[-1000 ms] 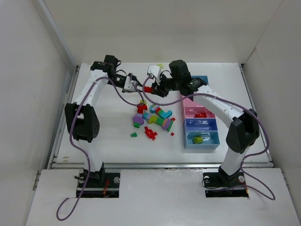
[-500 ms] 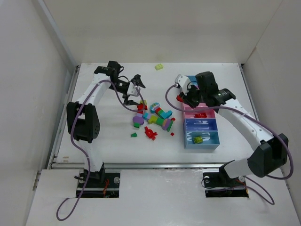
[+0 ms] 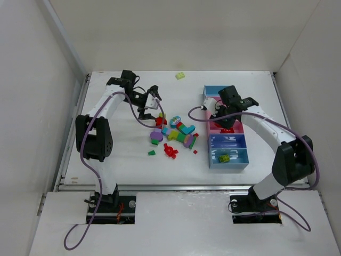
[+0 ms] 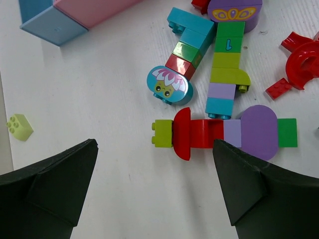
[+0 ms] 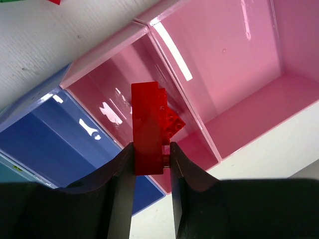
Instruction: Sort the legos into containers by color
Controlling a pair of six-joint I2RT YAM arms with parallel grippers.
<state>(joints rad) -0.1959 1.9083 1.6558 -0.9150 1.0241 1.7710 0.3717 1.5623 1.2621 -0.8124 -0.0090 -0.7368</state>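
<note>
A: What moved?
B: A second ago both grippers met at the table's back centre. The right gripper (image 3: 222,114) has swung over to the containers (image 3: 210,154). The left gripper (image 3: 152,104) backed off and its jaws went wide, holding nothing.
A: Right one's state?
B: Narrow, pinching a red brick (image 5: 149,129) edge-on above the pink bin (image 5: 109,94) next to the darker blue bin (image 5: 45,144).
A: Other legos?
B: The lego heap (image 3: 173,133) sits left of the strip under the left gripper: red, green, teal and purple pieces, some stacked. A loose yellow-green brick (image 3: 180,76) lies near the back edge. Another yellow-green one (image 3: 224,158) is in the nearest light blue bin.
</note>
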